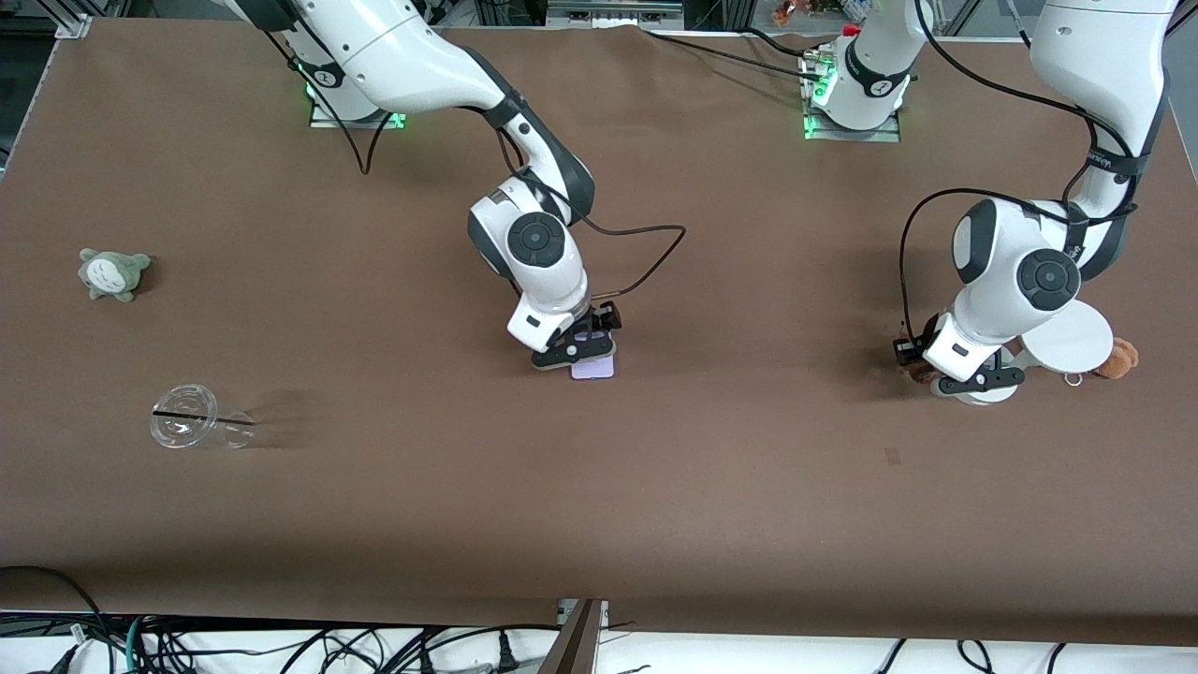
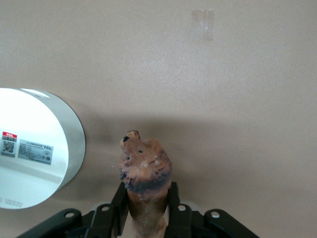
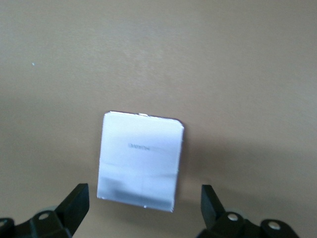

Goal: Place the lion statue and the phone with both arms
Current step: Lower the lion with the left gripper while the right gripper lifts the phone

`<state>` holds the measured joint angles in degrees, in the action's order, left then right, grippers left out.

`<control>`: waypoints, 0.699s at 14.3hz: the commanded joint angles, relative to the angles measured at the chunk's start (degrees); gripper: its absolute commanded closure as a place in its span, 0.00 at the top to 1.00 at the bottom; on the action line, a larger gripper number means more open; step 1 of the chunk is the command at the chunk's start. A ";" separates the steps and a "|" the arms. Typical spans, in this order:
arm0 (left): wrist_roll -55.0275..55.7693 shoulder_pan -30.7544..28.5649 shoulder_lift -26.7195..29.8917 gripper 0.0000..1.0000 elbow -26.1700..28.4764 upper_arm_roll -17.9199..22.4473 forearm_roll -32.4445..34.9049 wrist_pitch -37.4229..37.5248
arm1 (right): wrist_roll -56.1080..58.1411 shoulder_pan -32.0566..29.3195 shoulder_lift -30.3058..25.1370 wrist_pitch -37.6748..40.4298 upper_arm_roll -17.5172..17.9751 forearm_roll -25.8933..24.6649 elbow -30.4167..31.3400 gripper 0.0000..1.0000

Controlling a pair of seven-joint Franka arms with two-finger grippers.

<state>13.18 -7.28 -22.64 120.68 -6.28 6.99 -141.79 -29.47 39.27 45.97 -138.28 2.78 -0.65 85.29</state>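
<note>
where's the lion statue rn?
The lion statue is clamped in the left end effector, low over the table beside the white round disc stand, toward the left arm's end of the table.

1 lion statue (image 2: 145, 171), 1 phone (image 3: 140, 161), 2 plush toys (image 1: 113, 272)

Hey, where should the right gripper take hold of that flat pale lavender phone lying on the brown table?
Grip the flat pale lavender phone across its two long side edges, coming straight down from above. It lies flat on the table, and the open right gripper already has a finger to each side of it.
</note>
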 commanded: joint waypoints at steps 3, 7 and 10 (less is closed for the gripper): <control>-1.49 -1.34 -1.61 0.00 1.05 -0.66 0.84 -4.45 | -1.82 1.78 4.39 -0.24 -0.85 -4.61 -5.05 1.00; -1.67 -1.78 -2.32 0.00 0.96 -0.66 0.84 -5.33 | -2.00 1.95 5.53 -0.33 -0.85 -6.65 -5.84 1.00; -1.75 -1.95 -3.19 0.00 1.05 -0.66 0.84 -6.48 | -3.58 2.22 6.77 -0.33 -0.85 -6.82 -7.60 1.00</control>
<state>12.48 -8.24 -25.43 121.44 -6.29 6.99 -146.95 -30.79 40.57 50.85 -138.51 2.53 -6.11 80.63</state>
